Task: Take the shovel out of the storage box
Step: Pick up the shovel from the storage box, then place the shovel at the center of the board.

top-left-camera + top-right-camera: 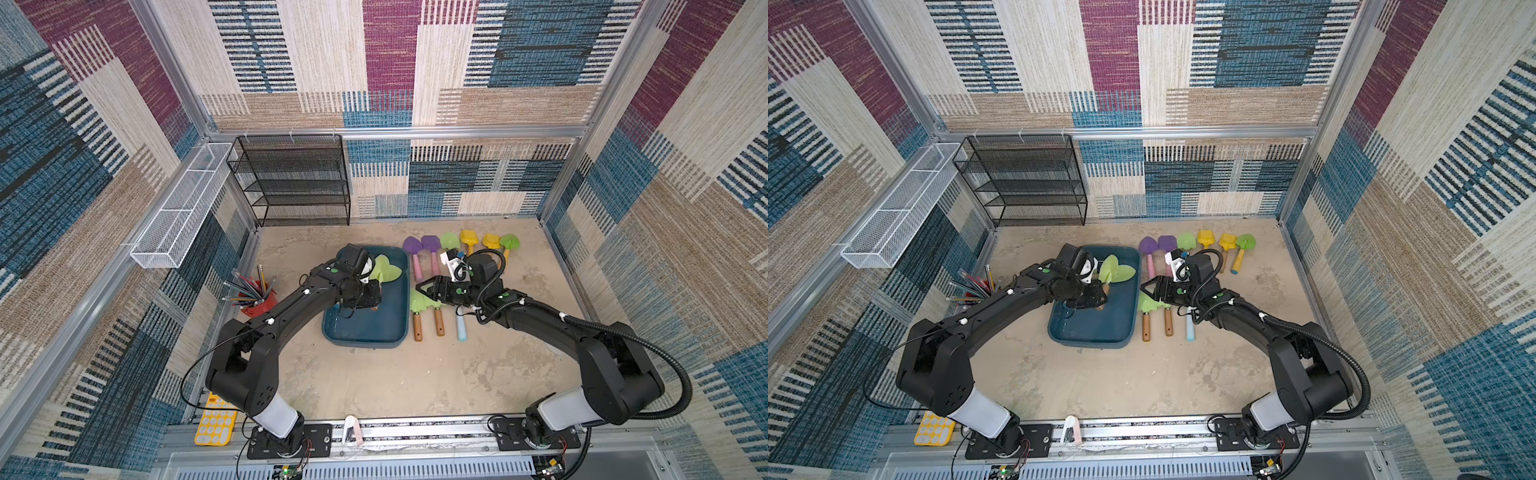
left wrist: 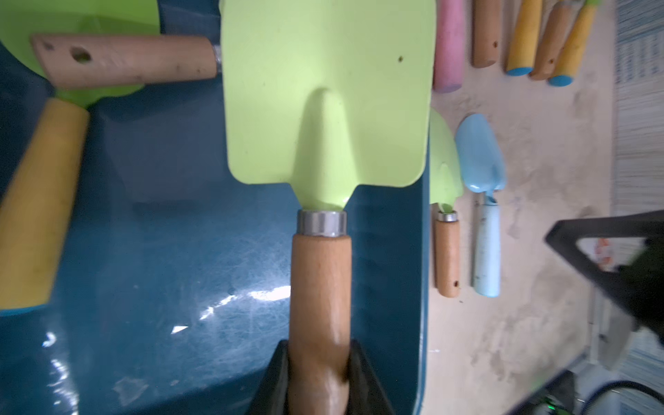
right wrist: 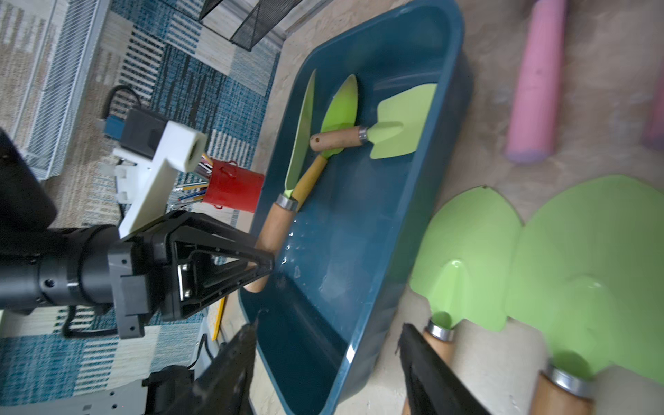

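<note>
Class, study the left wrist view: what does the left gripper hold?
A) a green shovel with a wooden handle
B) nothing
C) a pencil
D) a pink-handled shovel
A: the left gripper is shut on the green shovel, its fingers clamping the wooden handle from both sides.

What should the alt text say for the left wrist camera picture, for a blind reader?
The left gripper is shut on the wooden handle of a light green shovel over the dark teal storage box. In the box lie two more shovels, and other shovels lie outside it on the sandy table.
</note>
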Robot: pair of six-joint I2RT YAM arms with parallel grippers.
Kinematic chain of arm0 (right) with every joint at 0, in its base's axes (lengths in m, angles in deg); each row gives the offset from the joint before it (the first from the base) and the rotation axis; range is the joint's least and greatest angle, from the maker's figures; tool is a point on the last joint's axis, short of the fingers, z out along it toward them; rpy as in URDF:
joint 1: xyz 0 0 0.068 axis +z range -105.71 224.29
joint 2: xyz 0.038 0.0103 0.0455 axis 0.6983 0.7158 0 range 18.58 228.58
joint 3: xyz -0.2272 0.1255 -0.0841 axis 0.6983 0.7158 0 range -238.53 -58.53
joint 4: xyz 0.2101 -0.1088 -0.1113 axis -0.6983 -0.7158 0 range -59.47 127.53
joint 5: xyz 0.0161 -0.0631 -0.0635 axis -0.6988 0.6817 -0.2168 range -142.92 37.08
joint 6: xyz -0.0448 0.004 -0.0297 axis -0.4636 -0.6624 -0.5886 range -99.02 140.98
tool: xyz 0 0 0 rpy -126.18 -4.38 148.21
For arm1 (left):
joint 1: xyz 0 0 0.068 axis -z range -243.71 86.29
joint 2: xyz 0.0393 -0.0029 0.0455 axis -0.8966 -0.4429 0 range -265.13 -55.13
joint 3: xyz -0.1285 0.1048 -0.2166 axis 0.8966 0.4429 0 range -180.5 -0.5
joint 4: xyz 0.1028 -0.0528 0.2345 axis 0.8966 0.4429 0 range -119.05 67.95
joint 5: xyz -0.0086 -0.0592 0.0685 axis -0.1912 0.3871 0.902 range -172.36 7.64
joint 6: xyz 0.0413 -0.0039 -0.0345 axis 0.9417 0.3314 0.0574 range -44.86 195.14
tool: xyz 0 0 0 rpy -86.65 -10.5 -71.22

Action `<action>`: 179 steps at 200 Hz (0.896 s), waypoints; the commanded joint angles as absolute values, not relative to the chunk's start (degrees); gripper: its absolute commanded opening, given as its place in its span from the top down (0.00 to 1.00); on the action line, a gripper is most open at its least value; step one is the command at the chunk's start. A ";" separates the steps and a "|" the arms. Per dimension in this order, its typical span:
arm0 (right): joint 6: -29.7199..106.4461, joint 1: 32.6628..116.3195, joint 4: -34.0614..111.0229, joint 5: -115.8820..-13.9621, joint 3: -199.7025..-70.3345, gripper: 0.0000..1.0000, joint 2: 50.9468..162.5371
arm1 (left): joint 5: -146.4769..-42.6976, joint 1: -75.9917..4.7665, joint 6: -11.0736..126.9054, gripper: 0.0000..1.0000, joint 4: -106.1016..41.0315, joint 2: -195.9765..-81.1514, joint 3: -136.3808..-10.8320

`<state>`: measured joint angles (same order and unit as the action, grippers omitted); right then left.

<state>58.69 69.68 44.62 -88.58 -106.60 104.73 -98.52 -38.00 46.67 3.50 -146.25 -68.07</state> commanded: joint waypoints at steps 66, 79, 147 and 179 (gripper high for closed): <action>70.14 72.19 64.13 -100.52 -110.48 0.33 114.25 | -122.93 -45.23 29.69 1.00 -23.85 -141.43 -54.74; 71.17 72.49 65.41 -101.07 -111.36 0.33 115.70 | -124.64 -45.58 27.89 1.00 -26.47 -141.52 -53.72; 78.14 73.20 74.95 -105.10 -113.98 0.37 122.99 | -129.72 -45.96 21.17 1.00 -37.60 -141.20 -48.99; 81.22 73.21 78.57 -106.46 -115.36 0.40 125.68 | -130.15 -45.96 20.61 1.00 -38.28 -139.95 -48.33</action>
